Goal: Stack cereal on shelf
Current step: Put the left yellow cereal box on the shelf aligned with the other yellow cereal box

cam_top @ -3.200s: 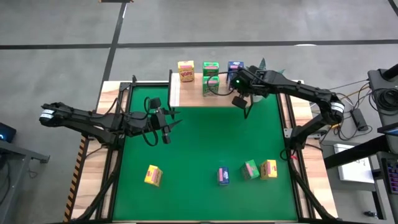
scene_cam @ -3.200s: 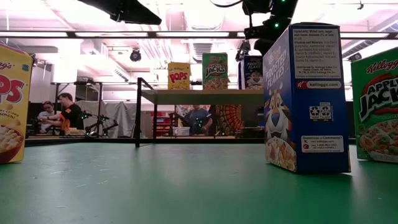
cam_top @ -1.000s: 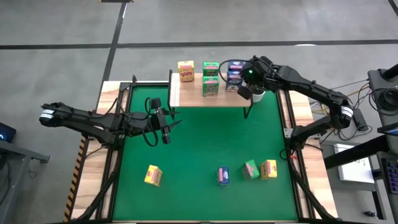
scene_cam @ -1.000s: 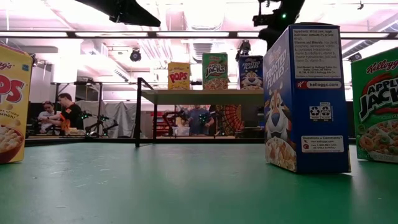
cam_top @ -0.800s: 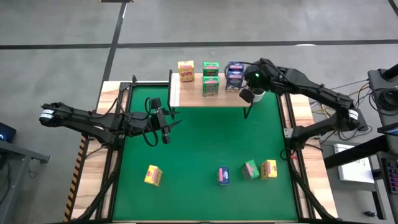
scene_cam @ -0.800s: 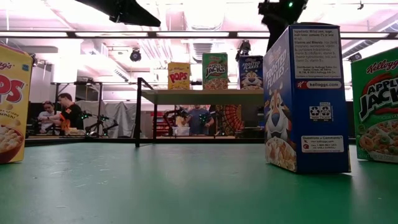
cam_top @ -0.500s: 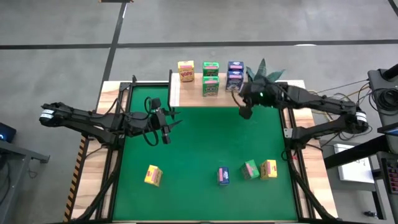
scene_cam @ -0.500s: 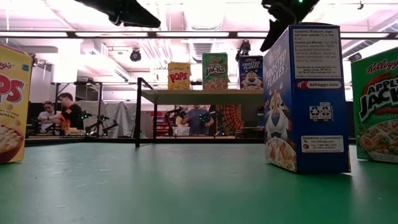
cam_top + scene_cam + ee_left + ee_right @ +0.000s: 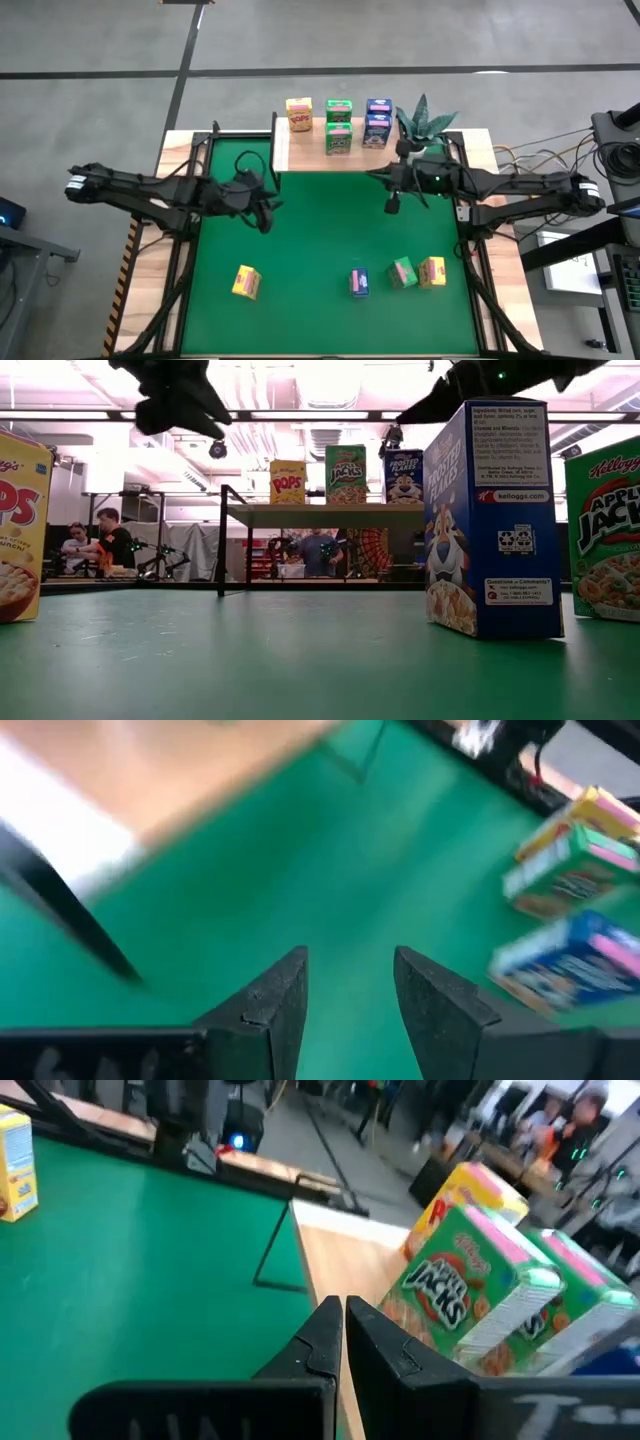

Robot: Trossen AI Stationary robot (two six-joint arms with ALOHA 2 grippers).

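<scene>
Five cereal boxes (image 9: 339,125) already stacked on shelf (image 9: 300,156); four (image 9: 395,274) left on mat, well apart from shelf. Left gripper (image 9: 262,213) spread, empty; right gripper (image 9: 390,204) pressed together, empty.

shut right gripper (image 9: 343,1342) before green cereal boxes (image 9: 470,1295) on shelf (image 9: 352,1260)

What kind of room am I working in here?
Probably a robotics lab or workshop: a green-matted table on bare concrete floor, overhead strip lighting, and people seated at benches behind the shelf.
</scene>
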